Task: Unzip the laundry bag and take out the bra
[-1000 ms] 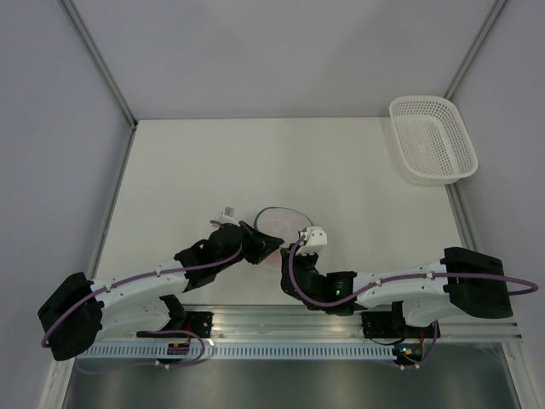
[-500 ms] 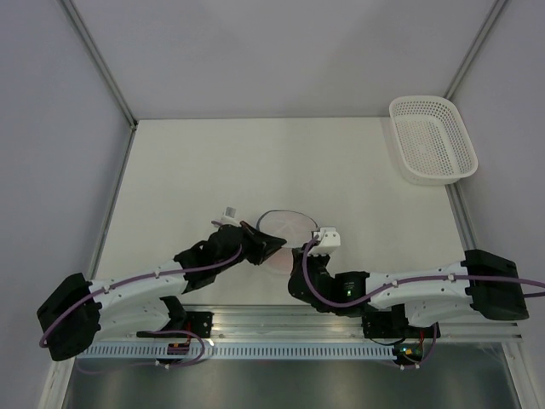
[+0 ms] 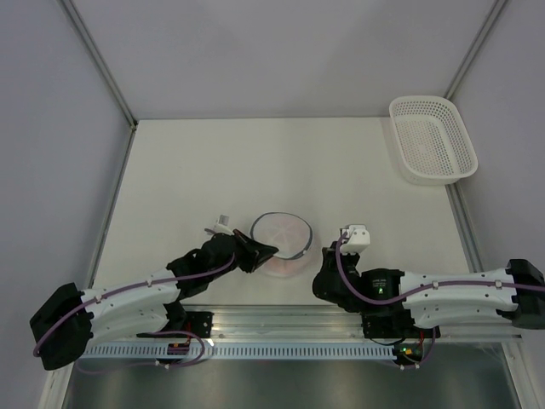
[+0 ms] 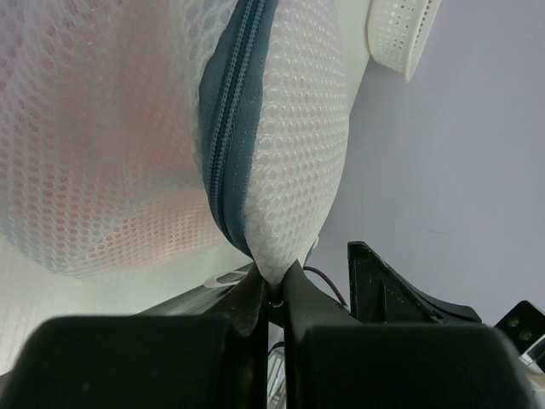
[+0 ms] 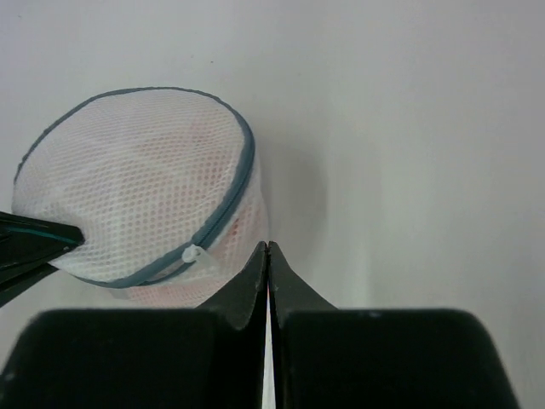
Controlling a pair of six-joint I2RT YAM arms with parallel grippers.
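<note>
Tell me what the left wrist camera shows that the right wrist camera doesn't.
Only left wrist: the white basket in the corner, and a mesh fold clamped in the left gripper right beside the grey zipper. Only right wrist: the whole round laundry bag, its white zipper pull, and the right gripper shut on nothing close beside it. Both: the bag with the pink bra showing through.

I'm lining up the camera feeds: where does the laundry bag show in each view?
Top external: laundry bag low centre.
Left wrist: laundry bag fills upper left, pinched by the left gripper.
Right wrist: laundry bag left of centre.
Shared landmark: its grey zipper rim.
</note>
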